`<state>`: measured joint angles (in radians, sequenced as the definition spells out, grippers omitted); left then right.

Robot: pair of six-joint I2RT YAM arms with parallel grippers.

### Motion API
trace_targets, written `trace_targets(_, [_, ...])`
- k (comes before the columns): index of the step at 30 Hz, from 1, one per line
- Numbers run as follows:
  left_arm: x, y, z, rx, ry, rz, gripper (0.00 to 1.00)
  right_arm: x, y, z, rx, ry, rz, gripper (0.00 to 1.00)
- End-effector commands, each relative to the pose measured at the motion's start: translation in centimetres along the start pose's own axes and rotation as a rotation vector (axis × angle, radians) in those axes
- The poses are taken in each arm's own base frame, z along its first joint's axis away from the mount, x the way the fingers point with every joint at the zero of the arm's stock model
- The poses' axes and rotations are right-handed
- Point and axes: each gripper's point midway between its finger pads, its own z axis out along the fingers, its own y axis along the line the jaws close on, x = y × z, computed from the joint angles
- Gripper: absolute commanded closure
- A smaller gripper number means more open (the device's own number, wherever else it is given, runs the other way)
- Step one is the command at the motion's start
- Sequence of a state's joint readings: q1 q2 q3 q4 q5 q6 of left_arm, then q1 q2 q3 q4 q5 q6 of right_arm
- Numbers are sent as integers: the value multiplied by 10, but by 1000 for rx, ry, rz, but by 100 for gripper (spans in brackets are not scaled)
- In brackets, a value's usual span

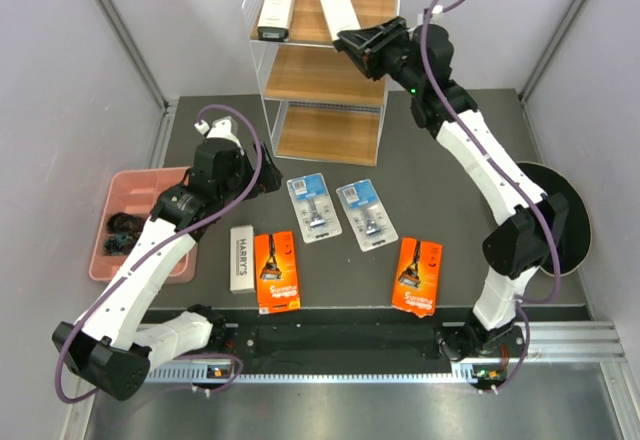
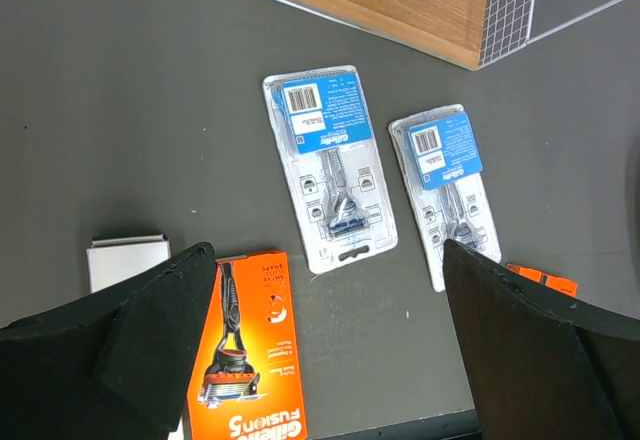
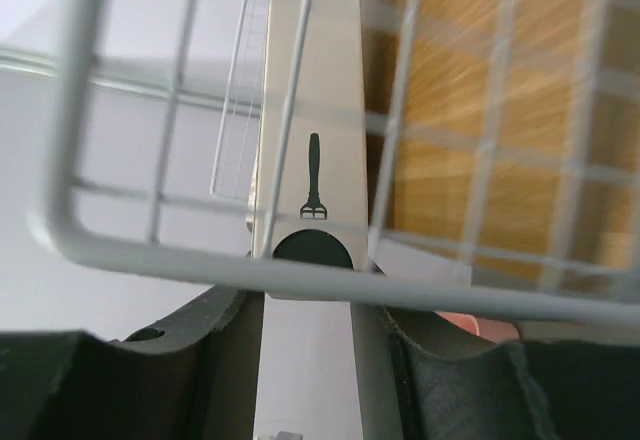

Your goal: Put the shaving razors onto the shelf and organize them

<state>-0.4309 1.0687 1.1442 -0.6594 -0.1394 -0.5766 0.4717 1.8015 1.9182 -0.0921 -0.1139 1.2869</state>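
Holding one long white box (image 1: 334,2) at the top tier of the shelf (image 1: 320,78), at the far side of the table (image 1: 450,160). Pinched at its near end by the right claw (image 1: 357,40), shut tight on it. From the right wrist, up close: a flat, smooth card box with a tiny razor drawing, squeezed between two black fingers (image 3: 190,360), just behind a grey wire bar (image 3: 300,275). Lying slanted beside a second white box (image 1: 275,8), set straight on the left of the same tier. Hard to tell whether touching the wood yet.

To do this step well: turn the box straight first, side by side with the other one. Lower it flat onto the wood before letting go. Back out slowly and mind the thin white wires, probably easy to bump.

Light-brown wood with fine stripes on each tier.

Down on the dark table, nearer the arms: a white HARRY'S box (image 1: 241,257), a blister pack (image 1: 313,208), a second blister pack (image 1: 366,214) just to its right, an orange card (image 1: 276,271) and a second orange card (image 1: 418,275) further right. Shiny see-through plastic with blue tops on the blister packs, bright stiff card on the orange ones. All flat and thin, so likely tricky to lift.

Hanging above these packs: the left claw (image 2: 327,250), spread wide, gripping nothing. Further left, a pink tray (image 1: 140,174) with small dark things inside.
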Motion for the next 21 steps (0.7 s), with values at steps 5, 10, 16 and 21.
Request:
trace_targets(5, [-6, -1, -5, 13, -36, -9, 1, -66, -5, -28, -7, -67, -38, 98])
trace_targets(10, [-4, -1, -3, 13, -28, -10, 1, -86, -13, -30, 14, -71, -49, 98])
trace_targets(16, [0, 1, -1, 7, -18, -11, 1, -112, -21, -32, 33, -100, -47, 98])
trace_targets(21, [1, 1, -2, 9, -15, -11, 1, -125, -28, -34, 42, -112, -35, 98])
